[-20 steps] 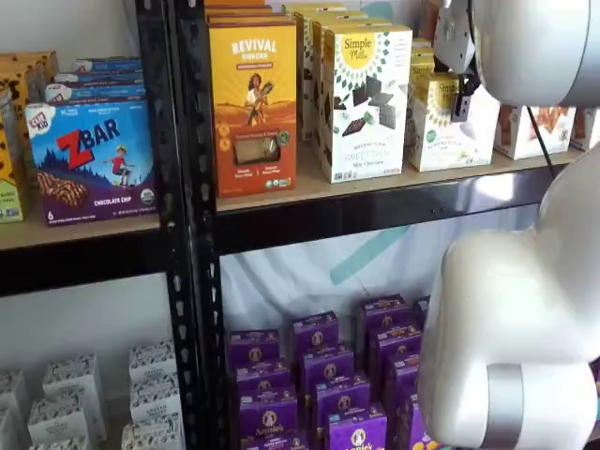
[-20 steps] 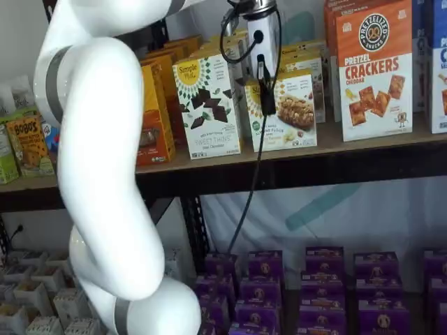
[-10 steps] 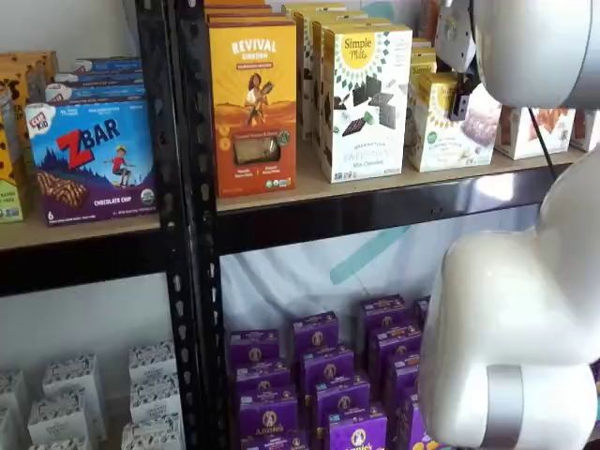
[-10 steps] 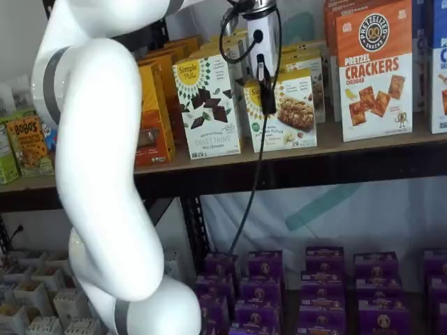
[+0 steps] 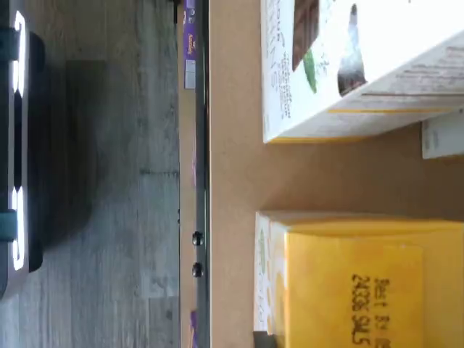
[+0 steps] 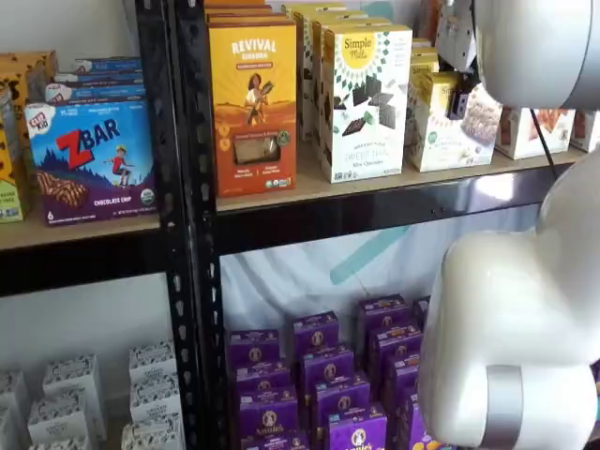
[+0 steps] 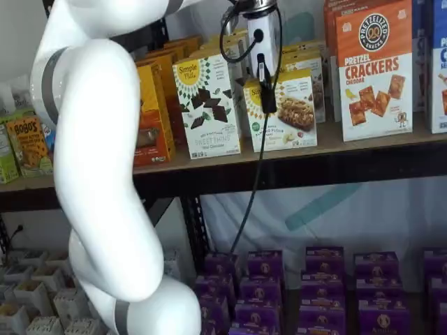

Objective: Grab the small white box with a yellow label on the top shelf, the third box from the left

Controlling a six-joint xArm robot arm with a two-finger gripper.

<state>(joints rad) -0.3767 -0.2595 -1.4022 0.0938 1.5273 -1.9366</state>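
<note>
The small white box point(image 6: 441, 131) with the yellow sun logo stands upright on the top shelf point(image 6: 309, 189), to the right of the taller white carton point(image 6: 366, 98) printed with chocolate squares. It shows in both shelf views point(image 7: 288, 115). My gripper point(image 6: 458, 105) comes down on the box's top edge, and one black finger point(image 7: 267, 94) lies over its front face. The fingers look closed on the box. The wrist view shows the box's yellow top point(image 5: 362, 283) close up, with the tan shelf board point(image 5: 232, 174) beneath.
An orange Revival carton point(image 6: 253, 103) stands left of the tall white carton. Pretzel cracker boxes point(image 7: 374, 70) stand to the right. More cartons stand behind the small box. My white arm point(image 7: 98, 174) fills the front. Purple boxes point(image 6: 319, 375) sit on the lower shelf.
The small white box still stands upright under the fingers. The gripper has barely moved.
</note>
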